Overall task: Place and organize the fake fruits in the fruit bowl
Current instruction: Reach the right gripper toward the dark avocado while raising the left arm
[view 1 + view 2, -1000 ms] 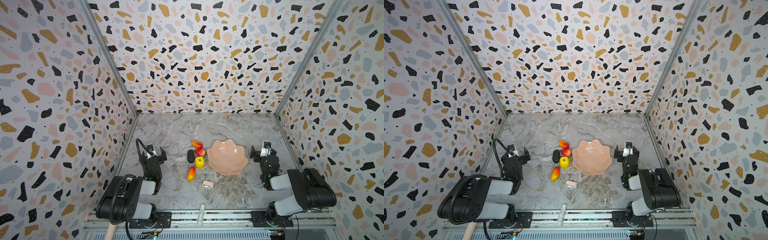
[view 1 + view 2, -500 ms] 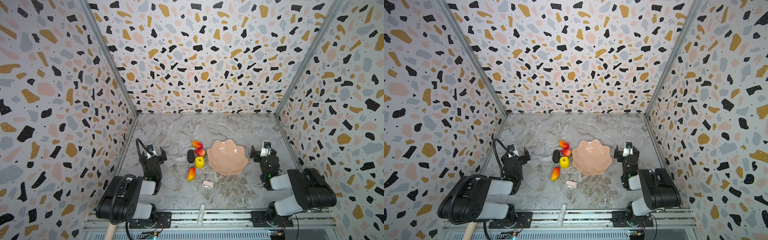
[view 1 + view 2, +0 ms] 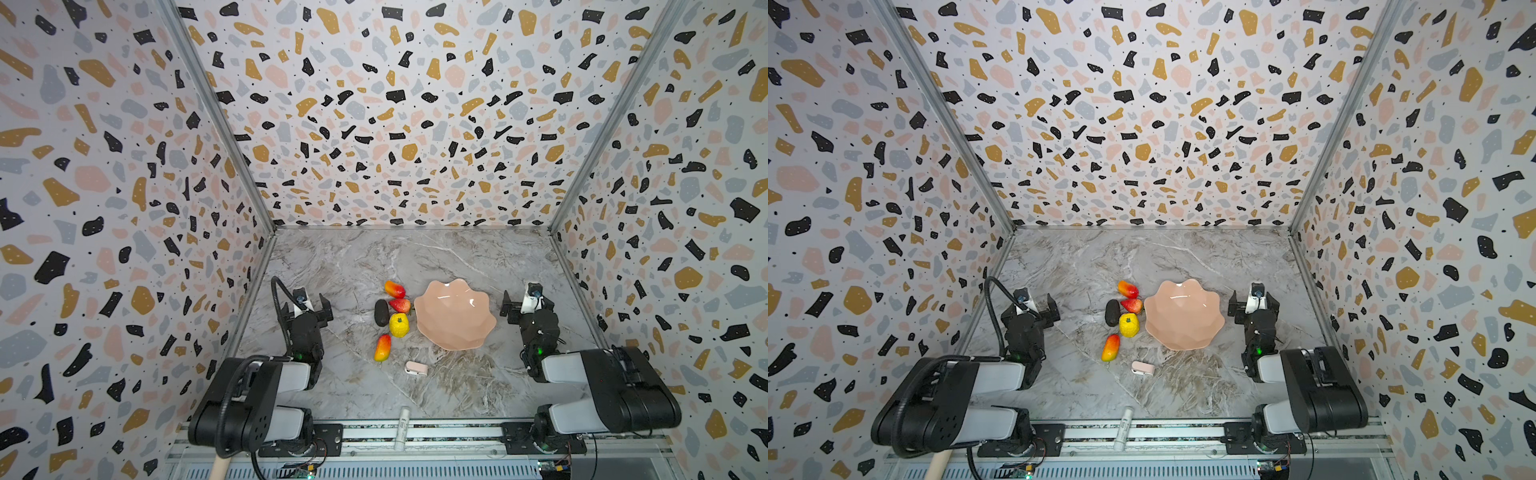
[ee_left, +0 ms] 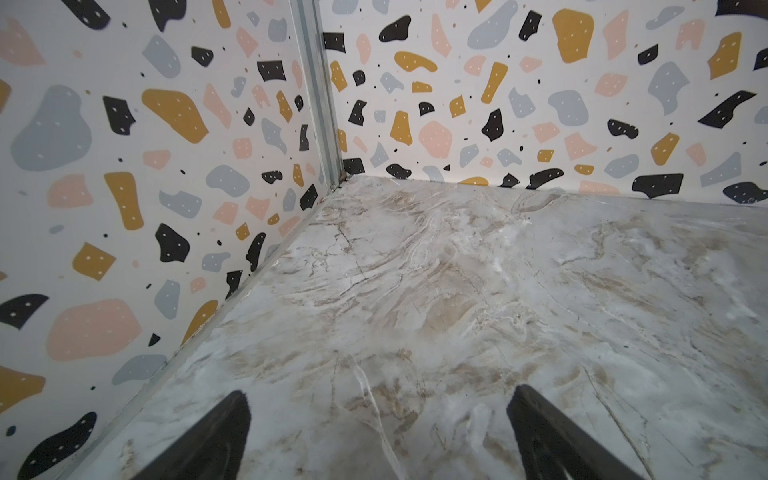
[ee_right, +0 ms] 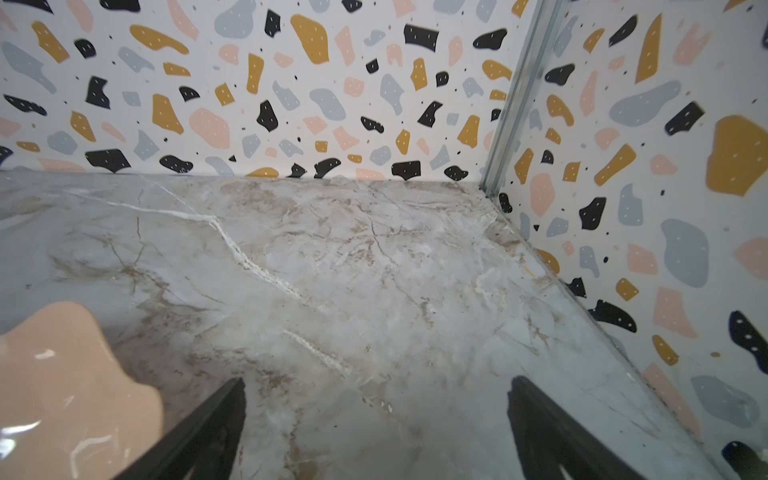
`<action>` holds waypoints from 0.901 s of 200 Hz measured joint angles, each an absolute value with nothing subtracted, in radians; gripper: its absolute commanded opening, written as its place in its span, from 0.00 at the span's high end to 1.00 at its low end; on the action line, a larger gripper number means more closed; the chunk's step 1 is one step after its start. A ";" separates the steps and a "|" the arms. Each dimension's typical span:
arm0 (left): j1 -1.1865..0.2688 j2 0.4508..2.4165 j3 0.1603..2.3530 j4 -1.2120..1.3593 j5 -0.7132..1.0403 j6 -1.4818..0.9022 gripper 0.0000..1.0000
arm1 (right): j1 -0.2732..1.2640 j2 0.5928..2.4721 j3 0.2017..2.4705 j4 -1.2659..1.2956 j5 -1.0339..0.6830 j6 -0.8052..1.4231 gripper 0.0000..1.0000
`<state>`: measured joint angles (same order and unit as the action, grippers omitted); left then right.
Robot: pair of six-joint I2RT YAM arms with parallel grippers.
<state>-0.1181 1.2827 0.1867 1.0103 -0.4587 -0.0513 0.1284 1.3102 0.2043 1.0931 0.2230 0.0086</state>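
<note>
Left gripper (image 3: 306, 301) sits low over the marble table (image 3: 353, 266) on the left side, jaws spread wide, gripping nothing; the left wrist view shows its two dark fingers (image 4: 224, 432) well apart over bare marble, facing the back-left corner. Right gripper (image 3: 527, 300) sits on the right side, jaws likewise wide and gripping nothing; the right wrist view shows its fingers (image 5: 216, 415) well apart. The fruit bowl (image 3: 455, 320), peach-pink with a scalloped rim, rests on the table just beside the right gripper, apart from it, and its edge (image 5: 62, 395) shows in the right wrist view. All five fake fruits lie on the table outside the bowl, between it and the left gripper. A strawberry (image 3: 400, 305) lies against or just beside the bowl's rim; contact cannot be confirmed. A mango (image 3: 394, 289) lies just behind the strawberry, a black oval (image 3: 381, 312) just left of it, and a bumpy yellow citrus (image 3: 399, 325) just in front. A second mango (image 3: 382, 347) lies apart, nearer the front. A pale pink clip (image 3: 416, 368) lies in front of the bowl, and a white tube (image 3: 402, 428) rests at the front rail.
</note>
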 measured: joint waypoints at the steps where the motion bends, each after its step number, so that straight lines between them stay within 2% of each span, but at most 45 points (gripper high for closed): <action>1: -0.118 1.278 0.189 1.006 -0.459 -0.052 0.00 | 0.129 1.304 0.205 1.089 0.224 0.009 0.01; 29: -0.118 1.061 0.274 0.823 -0.488 -0.094 0.00 | 0.171 1.093 0.348 0.847 0.216 0.006 0.01; 61: -0.118 0.960 0.461 0.538 -0.487 -0.178 0.01 | 0.314 1.118 0.641 0.599 0.153 -0.008 0.01; 92: -0.118 0.982 0.669 0.233 -0.406 -0.230 0.00 | 0.535 1.365 0.966 0.376 0.080 -0.033 0.01; 139: -0.118 1.012 0.919 -0.168 -0.273 -0.227 0.00 | 0.724 1.832 1.477 0.020 -0.051 -0.022 0.01; 180: -0.118 1.005 1.011 -0.368 -0.219 -0.174 0.00 | 0.850 2.062 1.658 -0.144 -0.051 0.079 0.01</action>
